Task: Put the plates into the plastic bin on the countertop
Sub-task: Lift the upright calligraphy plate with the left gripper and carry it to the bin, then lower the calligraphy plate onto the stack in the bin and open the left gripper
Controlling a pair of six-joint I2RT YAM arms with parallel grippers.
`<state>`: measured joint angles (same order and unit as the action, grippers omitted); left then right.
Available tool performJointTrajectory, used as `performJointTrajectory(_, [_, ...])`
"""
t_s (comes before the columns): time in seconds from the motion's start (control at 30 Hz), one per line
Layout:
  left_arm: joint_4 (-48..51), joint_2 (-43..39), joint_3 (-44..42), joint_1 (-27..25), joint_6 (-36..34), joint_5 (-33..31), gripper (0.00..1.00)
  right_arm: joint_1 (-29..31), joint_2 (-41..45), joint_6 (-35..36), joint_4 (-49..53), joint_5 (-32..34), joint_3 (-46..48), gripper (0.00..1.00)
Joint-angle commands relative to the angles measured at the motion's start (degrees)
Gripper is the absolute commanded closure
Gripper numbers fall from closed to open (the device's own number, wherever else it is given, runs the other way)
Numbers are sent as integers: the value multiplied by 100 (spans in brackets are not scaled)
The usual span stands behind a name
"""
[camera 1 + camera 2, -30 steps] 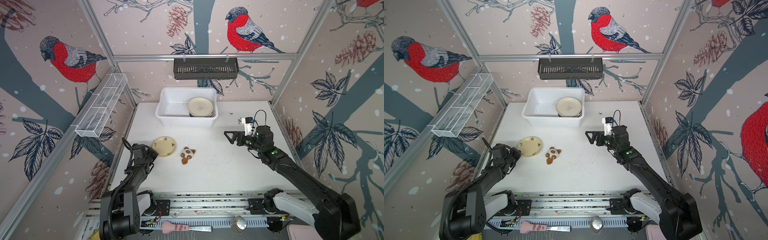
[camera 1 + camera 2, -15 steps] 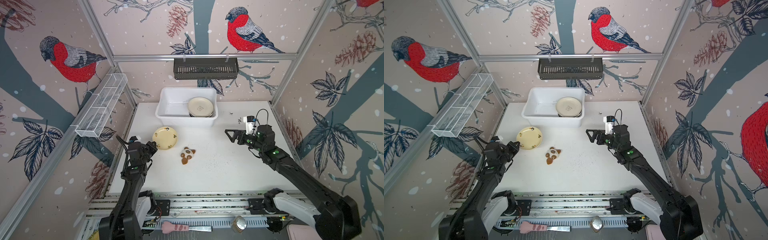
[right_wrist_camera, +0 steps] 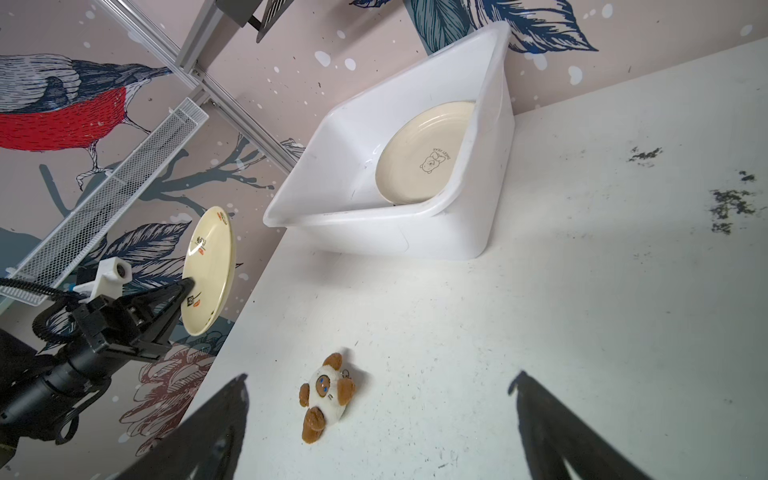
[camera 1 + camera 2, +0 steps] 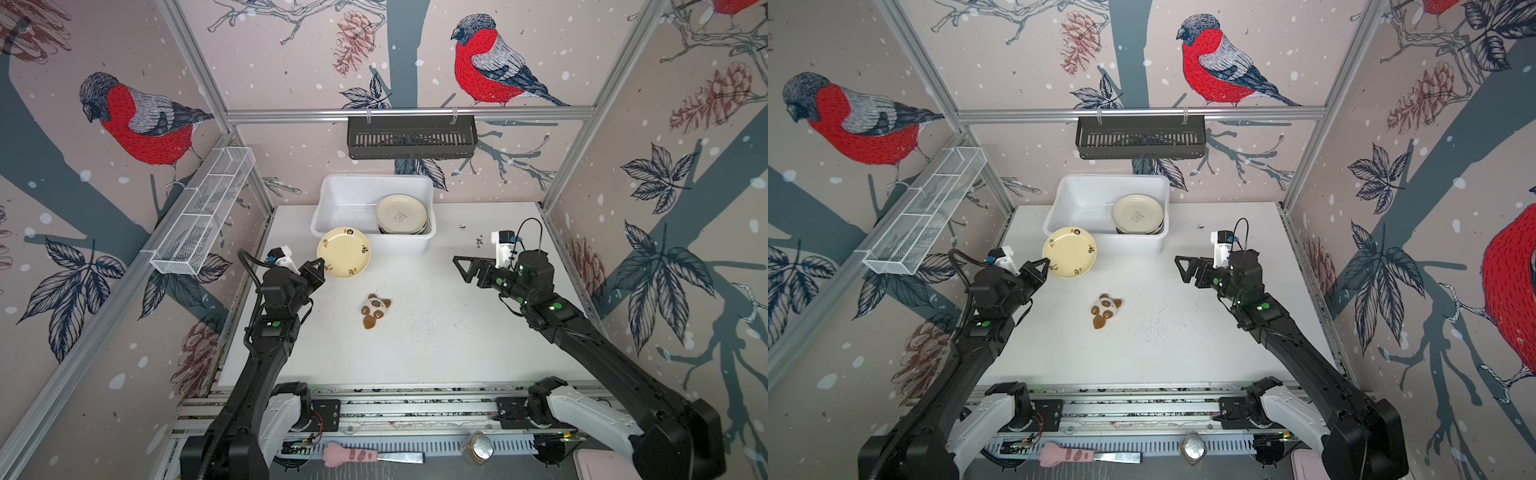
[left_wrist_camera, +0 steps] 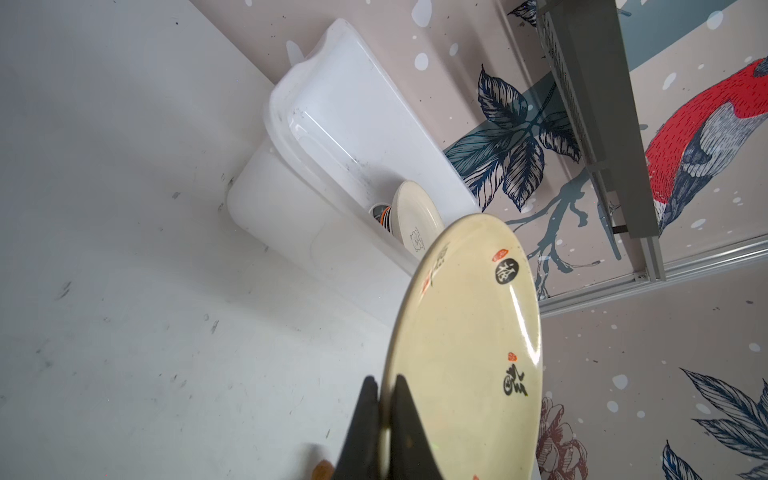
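Jaws of our left gripper (image 4: 322, 266) pinched the rim of a cream plate (image 4: 344, 252), which we held off the countertop (image 4: 436, 332) just at seven o'clock of the plastic bin (image 4: 415, 247). Other plates (image 4: 401, 214) lay stacked in the bin's three o'clock end. Our right gripper (image 4: 460, 268) hung with jaws spread at the countertop's three o'clock.

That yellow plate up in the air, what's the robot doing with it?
The left gripper is pinching the cream-yellow plate by its rim and holds it tilted above the countertop, close to a front corner of the plastic bin. A stack of plates already sits inside the bin. The right gripper hangs open and empty over the right side of the countertop. A small panda toy lies between the arms, untouched.
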<state>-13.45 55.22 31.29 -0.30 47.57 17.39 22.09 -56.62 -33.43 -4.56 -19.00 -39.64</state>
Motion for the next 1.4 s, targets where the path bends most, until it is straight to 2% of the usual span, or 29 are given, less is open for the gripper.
performJointTrajectory(0.0, [-821, 574, 423, -295, 2, -182, 100, -2, 179, -15, 133, 196, -10, 1])
performJointTrajectory(0.13, [-1007, 1690, 1258, -751, -173, -251, 100, -10, 502, -28, 123, 455, 196, 1])
performJointTrajectory(0.23, [-912, 2420, 1971, -978, -210, -72, 100, -11, 634, -110, 86, 615, 291, 1])
performJointTrajectory(0.33, [-733, 2920, 2531, -1177, -417, -302, 100, -10, 648, -87, 216, 623, 191, 1])
performJointTrajectory(0.5, [-231, 3814, 3510, -1225, -768, -811, 100, -11, 737, -85, 434, 724, 136, 1])
performJointTrajectory(0.67, [106, 4840, 4527, -1312, -1044, -1058, 100, -10, 887, -58, 758, 989, 123, 1])
performJointTrajectory(0.83, [594, 5876, 5589, -1428, -1212, -1051, 100, -7, 932, -178, 853, 947, 149, 1])
performJointTrajectory(1.2, [1996, 7288, 7727, -1708, -1700, -1720, 100, -11, 1109, -190, 1067, 1146, 176, 1])
performJointTrajectory(1.37, [2649, 7820, 8653, -1754, -1834, -1836, 100, -3, 1087, -181, 1101, 1200, 149, 1])
